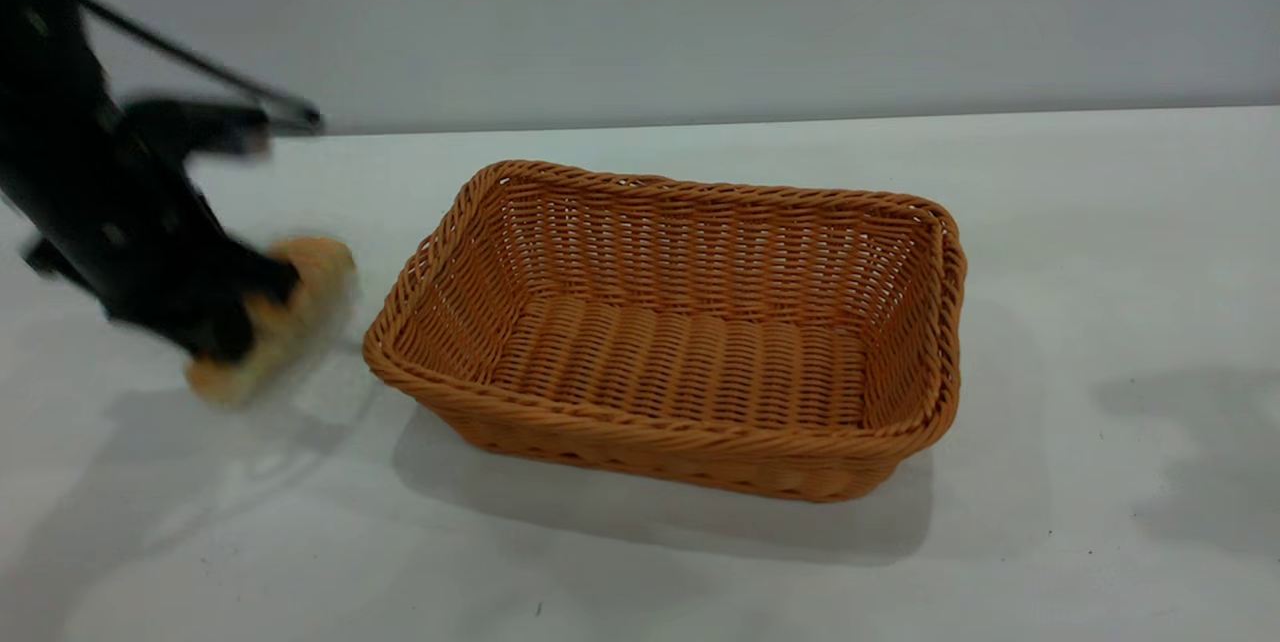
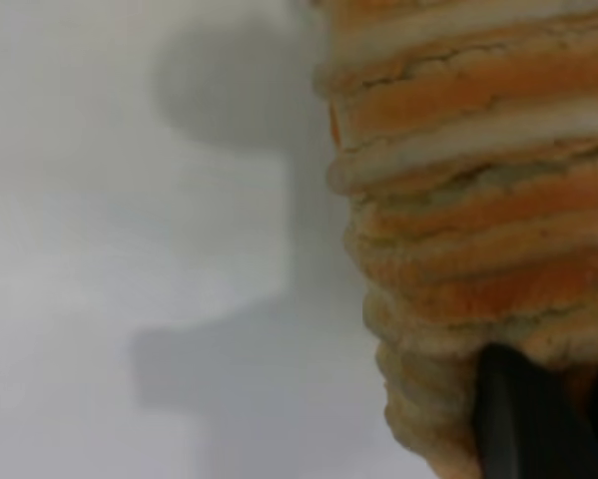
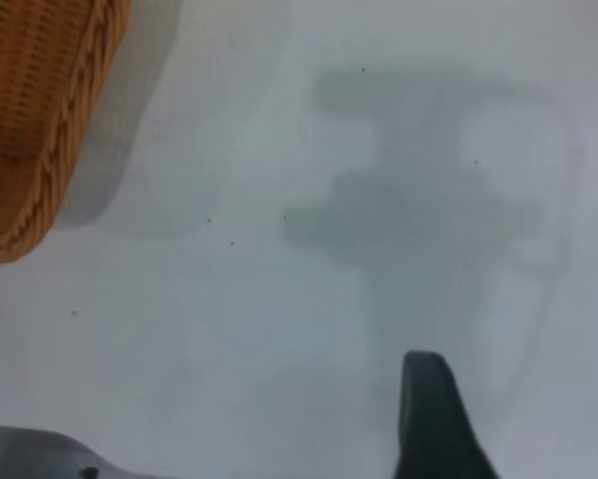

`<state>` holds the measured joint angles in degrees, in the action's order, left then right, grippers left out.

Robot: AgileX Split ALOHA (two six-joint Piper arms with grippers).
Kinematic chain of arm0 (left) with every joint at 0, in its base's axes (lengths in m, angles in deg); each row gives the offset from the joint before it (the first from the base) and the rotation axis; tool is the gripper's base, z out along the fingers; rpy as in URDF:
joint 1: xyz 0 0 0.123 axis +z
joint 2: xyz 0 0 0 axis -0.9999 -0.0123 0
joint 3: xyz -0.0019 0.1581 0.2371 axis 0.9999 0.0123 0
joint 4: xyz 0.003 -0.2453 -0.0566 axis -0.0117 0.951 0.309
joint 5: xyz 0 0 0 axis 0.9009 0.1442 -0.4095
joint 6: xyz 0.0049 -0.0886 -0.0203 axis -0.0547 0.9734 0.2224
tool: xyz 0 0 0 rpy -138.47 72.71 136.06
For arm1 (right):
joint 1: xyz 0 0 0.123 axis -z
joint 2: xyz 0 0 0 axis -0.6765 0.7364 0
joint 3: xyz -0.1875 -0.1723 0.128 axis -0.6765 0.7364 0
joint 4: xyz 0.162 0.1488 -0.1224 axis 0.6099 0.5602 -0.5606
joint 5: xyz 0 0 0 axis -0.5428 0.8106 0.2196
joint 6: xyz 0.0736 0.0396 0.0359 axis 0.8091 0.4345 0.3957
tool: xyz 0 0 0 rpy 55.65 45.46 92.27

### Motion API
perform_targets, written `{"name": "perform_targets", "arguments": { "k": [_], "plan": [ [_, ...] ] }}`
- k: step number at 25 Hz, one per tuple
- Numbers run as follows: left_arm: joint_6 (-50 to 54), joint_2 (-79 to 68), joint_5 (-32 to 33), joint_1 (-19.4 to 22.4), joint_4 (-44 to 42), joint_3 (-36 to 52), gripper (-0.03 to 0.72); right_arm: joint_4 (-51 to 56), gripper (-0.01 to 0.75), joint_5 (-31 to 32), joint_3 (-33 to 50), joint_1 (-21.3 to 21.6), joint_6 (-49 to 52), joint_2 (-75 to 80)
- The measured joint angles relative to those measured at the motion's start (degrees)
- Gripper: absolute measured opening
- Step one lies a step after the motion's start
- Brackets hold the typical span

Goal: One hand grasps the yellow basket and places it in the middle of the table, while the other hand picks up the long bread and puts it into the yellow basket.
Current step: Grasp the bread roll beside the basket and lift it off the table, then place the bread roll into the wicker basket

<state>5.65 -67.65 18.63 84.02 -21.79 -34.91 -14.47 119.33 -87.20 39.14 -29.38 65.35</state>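
Clenching the long bread [image 1: 290, 317] crosswise, the left gripper [image 1: 235, 317] holds it above the bench [image 1: 1100, 252], just beside the yellow basket [image 1: 680, 442]; the basket sits mid-bench, empty, ready for loading; right gripper [image 3: 433, 419] hovers off-basket, jaws part open.

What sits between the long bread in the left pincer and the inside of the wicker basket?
Only the orange-tan woven wicker basket's own near braided rim and sloped wall. The left pincer holds the pale, orange-striped oblong bread roll just left of it, over the plain white table. The basket is empty.
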Motion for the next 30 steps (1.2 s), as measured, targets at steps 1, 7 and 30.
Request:
{"name": "perform_targets", "arguments": {
  "k": [1,7,30],
  "plan": [
    [0.4,3.0,-0.1,0.2,0.0,0.0,0.071,0.1,0.469,0.0,0.0,0.0,0.0,0.0],
    [0.7,15.5,0.0,-5.0,0.8,0.0,0.071,0.4,0.469,-0.2,0.0,0.0,0.0,0.0],
    [-1.2,13.8,14.1,-20.8,-1.6,-5.8,0.557,0.4,0.469,1.4,0.0,0.0,-0.1,-0.3]
  ]
}}
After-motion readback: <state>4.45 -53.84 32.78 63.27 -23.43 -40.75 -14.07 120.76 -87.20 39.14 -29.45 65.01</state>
